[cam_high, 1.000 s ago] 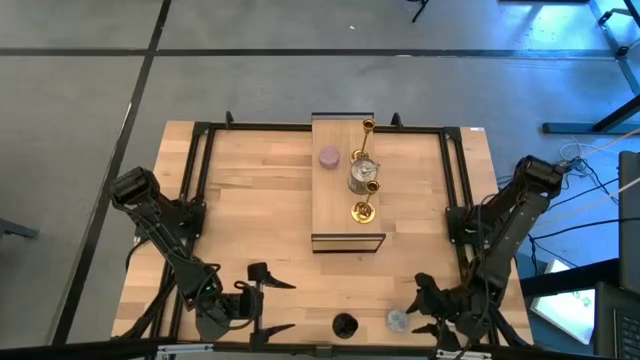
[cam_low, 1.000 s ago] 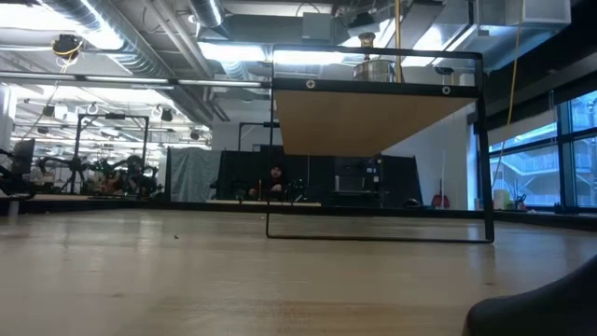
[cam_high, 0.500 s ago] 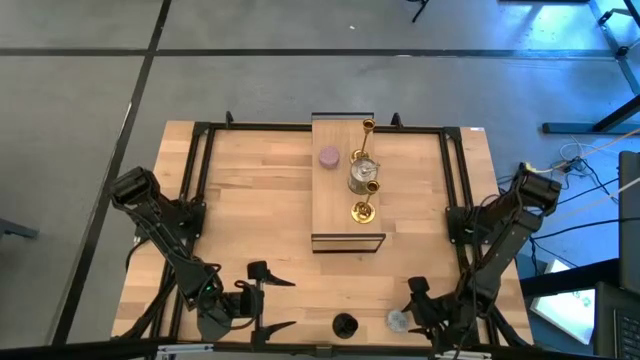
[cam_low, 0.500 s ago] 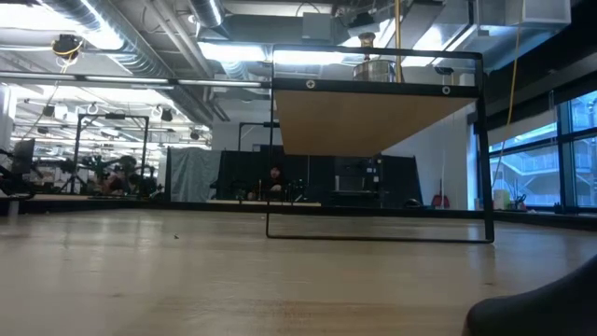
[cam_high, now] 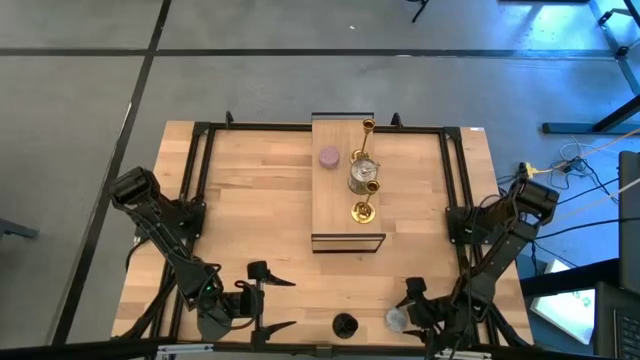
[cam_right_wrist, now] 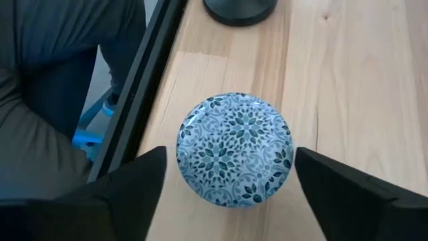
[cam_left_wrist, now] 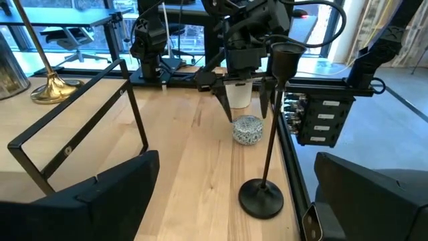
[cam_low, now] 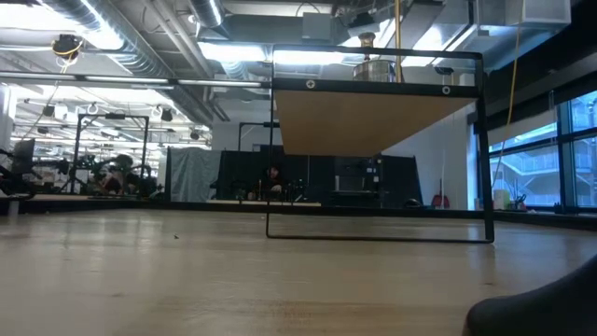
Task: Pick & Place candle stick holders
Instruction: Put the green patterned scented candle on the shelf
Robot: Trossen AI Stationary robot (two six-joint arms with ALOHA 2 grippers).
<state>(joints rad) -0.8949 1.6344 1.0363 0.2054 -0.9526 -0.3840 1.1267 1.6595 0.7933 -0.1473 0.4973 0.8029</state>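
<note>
Overhead, the right gripper point(cam_high: 408, 310) merely covers a pale spot at the table's point(cam_high: 250, 210) near edge; its wrist view shows spread fingers flanking a blue-patterned holder point(cam_right_wrist: 235, 148), untouched. Beside it stands the black holder point(cam_left_wrist: 265, 134). Nearby, the left gripper point(cam_high: 265, 300) waits wide open.

Blue-patterned holder, black holder, gold and lilac on pale wood

The round holder point(cam_right_wrist: 235, 148) wears a white and dark teal-blue floral mosaic; the stemmed holder point(cam_left_wrist: 267, 134) is matte black. Up on the light-wood block point(cam_high: 335, 215) stand two shiny gold holders point(cam_high: 362, 211), a silver one point(cam_high: 362, 172) and a lilac-pink one point(cam_high: 329, 156). The tabletop point(cam_high: 250, 220) is pale, streaky wood.
</note>
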